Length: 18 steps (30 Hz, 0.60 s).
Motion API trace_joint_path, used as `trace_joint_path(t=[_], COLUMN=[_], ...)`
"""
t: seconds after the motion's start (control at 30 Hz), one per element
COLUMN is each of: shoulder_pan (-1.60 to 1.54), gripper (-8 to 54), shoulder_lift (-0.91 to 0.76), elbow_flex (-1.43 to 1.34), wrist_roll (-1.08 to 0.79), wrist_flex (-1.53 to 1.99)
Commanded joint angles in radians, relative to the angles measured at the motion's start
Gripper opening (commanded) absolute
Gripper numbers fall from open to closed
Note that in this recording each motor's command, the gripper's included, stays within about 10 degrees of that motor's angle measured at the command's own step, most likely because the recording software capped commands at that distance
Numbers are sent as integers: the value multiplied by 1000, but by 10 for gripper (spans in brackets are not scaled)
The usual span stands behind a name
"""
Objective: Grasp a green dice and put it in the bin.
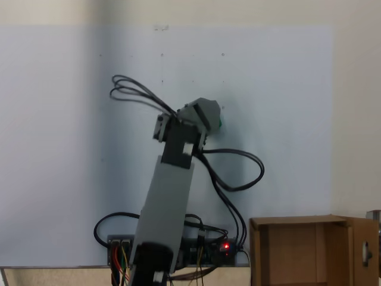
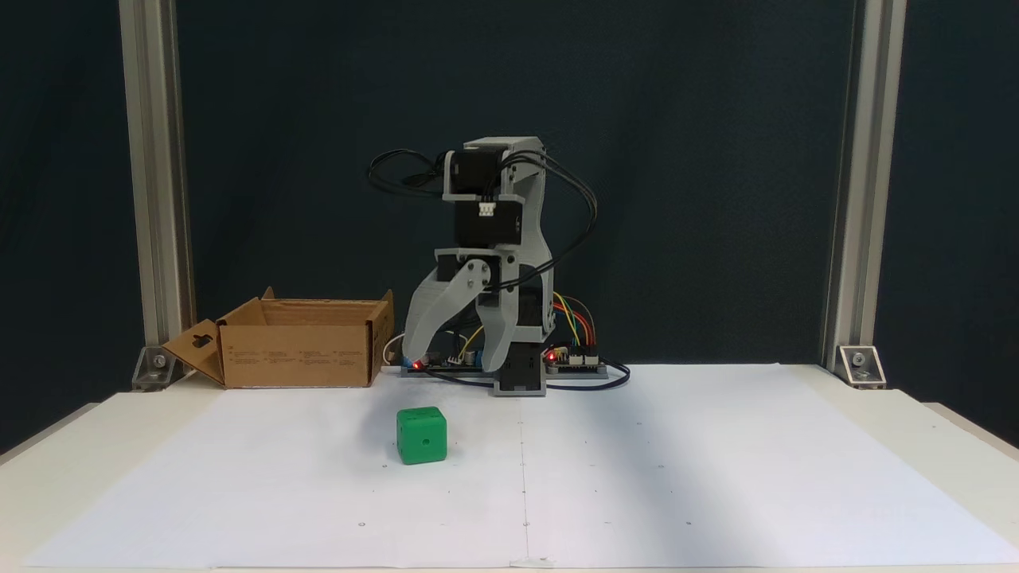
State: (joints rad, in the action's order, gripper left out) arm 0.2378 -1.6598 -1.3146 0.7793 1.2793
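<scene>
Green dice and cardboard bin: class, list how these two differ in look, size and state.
The green dice is a small, bright green closed cube with dark pips; the bin is a much larger brown cardboard box, open at the top with flaps up. The dice sits on the white sheet; the bin stands further back, beside it. Both rest on the table, untouched.

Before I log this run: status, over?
Claw open, empty, above table. Green dice on white sheet, untouched. Cardboard box open. Path clear.

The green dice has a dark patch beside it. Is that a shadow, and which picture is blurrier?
Yes: in the front fixed view the green dice casts a soft shadow leftward on the white paper. The fixed view from above is blurrier, and the pincer there looks fuzzy.
</scene>
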Motion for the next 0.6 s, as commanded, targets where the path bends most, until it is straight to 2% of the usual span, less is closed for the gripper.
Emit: trace_joint_path(t=[0.0, 0.57], shoulder_pan=[21, 106], gripper=[423, 422], shoulder_lift=[20, 84], elbow_flex=[17, -25], wrist_roll=[81, 81], wrist_flex=[-15, -86])
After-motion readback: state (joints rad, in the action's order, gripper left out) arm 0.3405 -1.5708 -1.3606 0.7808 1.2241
